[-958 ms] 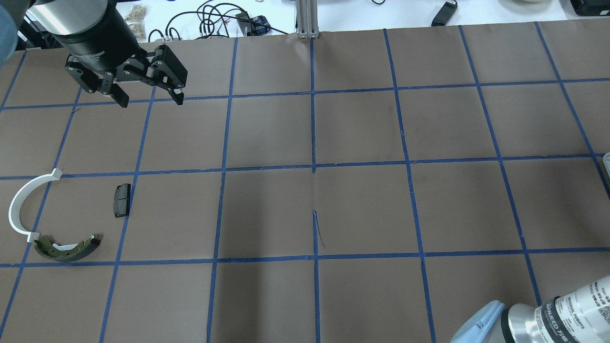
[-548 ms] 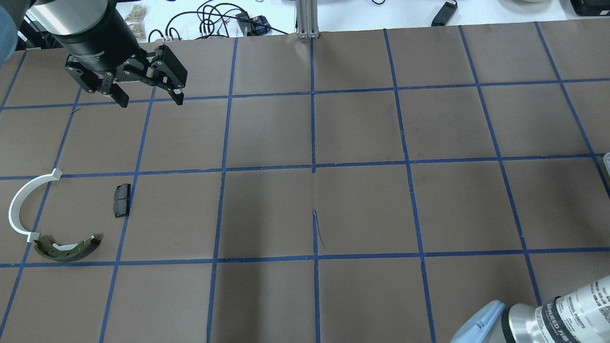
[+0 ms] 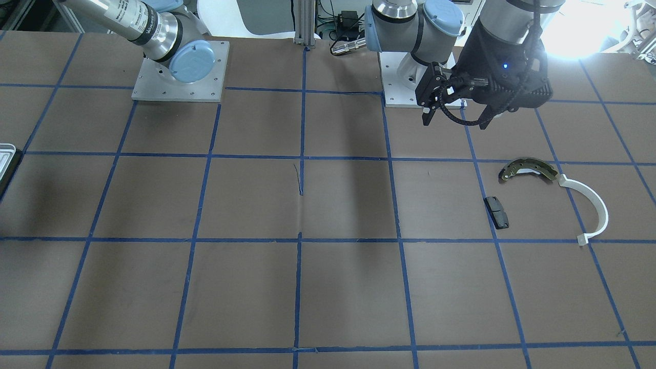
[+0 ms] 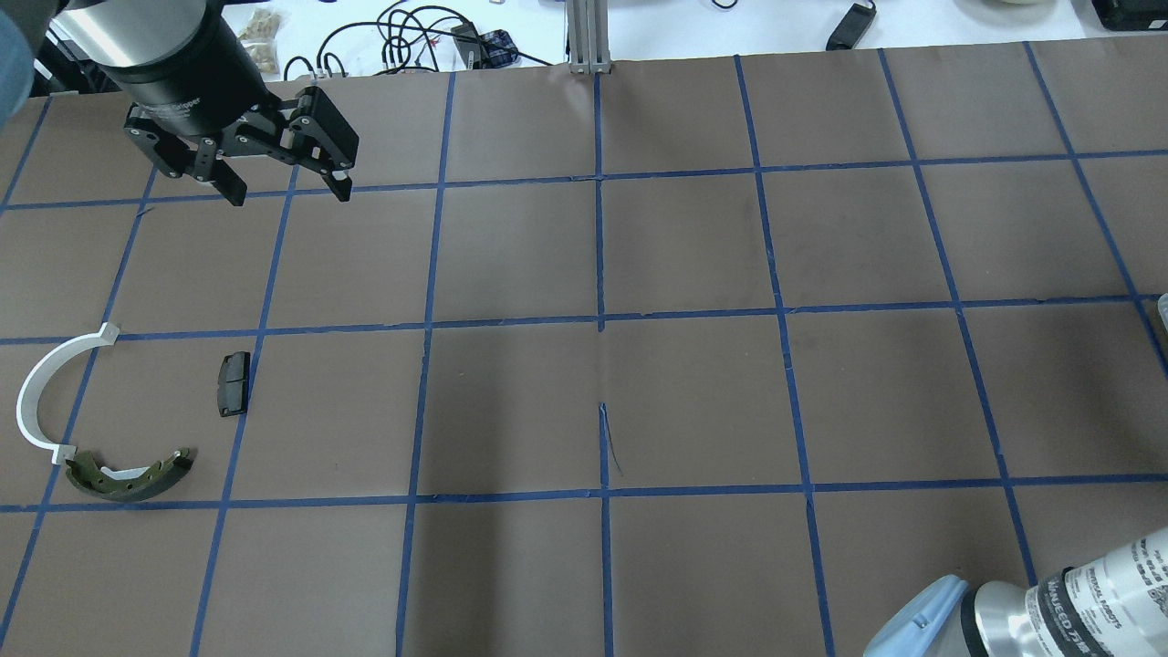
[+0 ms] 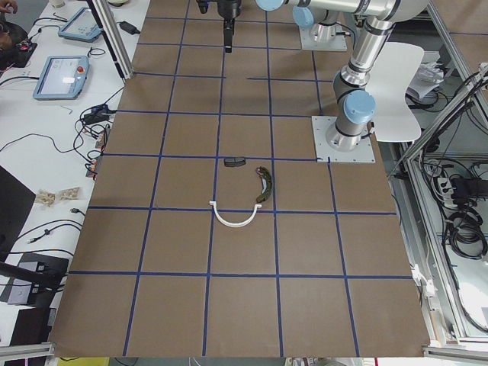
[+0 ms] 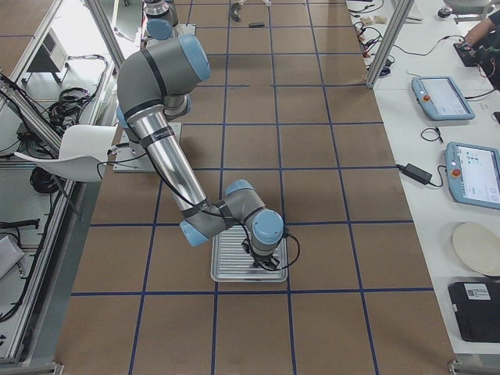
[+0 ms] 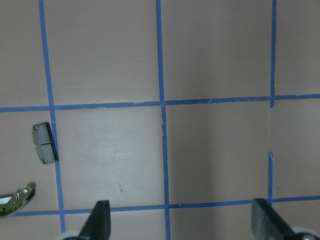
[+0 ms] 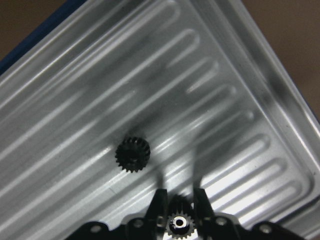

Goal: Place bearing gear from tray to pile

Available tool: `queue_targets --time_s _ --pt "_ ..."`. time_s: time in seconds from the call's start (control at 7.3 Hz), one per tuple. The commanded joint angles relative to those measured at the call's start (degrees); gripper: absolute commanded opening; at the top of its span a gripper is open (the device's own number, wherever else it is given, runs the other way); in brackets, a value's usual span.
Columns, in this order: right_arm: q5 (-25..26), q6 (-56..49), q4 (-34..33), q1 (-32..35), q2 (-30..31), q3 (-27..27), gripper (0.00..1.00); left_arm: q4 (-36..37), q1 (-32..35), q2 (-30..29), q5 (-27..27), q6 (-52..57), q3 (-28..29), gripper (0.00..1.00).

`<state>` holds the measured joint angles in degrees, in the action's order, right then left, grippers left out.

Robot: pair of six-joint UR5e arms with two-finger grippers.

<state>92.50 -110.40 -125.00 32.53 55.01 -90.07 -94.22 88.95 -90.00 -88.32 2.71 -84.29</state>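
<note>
In the right wrist view my right gripper [image 8: 179, 193] is shut on a small dark toothed bearing gear [image 8: 179, 222], still resting on the ridged silvery tray [image 8: 235, 65]. A second gear [image 8: 132, 154] lies on the tray. The exterior right view shows that gripper [image 6: 262, 264] over the tray [image 6: 226, 269]. The pile lies at the table's left: olive brake shoe [image 4: 128, 476], black pad [image 4: 233, 383] and white arc [image 4: 36, 392]. My left gripper [image 4: 287, 190] is open and empty, hanging high beyond the pile.
Brown table [image 4: 693, 392] with a blue tape grid. The tray's edge peeks in at the overhead view's right edge [image 4: 1162, 315]. Cables [image 4: 411, 41] and a metal post [image 4: 589, 36] stand at the far edge. My right forearm [image 4: 1049, 602] fills the near right corner.
</note>
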Motion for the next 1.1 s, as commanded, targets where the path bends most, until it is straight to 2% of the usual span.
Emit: queue_targets --time_s 0.0,0.41,0.68,0.82,0.96 --pt "0.49 1.23 0.02 -0.01 0.35 0.16 0.17 0.0 0.0 0.0 -0.01 0.01 0.0 1.0" --pt "2.42 7.1 1.86 0.51 4.82 0.08 0.15 0.0 0.0 0.0 -0.01 0.01 0.0 1.0" --pt "2.25 7.74 2.75 0.69 5.1 -0.01 0.15 0.0 0.0 0.0 0.08 0.01 0.0 1.0" --pt "2.07 7.66 2.57 0.69 4.84 -0.1 0.2 0.0 0.0 0.0 -0.01 0.01 0.0 1.0" --pt "1.64 6.79 1.88 0.69 4.23 -1.32 0.6 0.0 0.0 0.0 0.08 0.01 0.0 1.0"
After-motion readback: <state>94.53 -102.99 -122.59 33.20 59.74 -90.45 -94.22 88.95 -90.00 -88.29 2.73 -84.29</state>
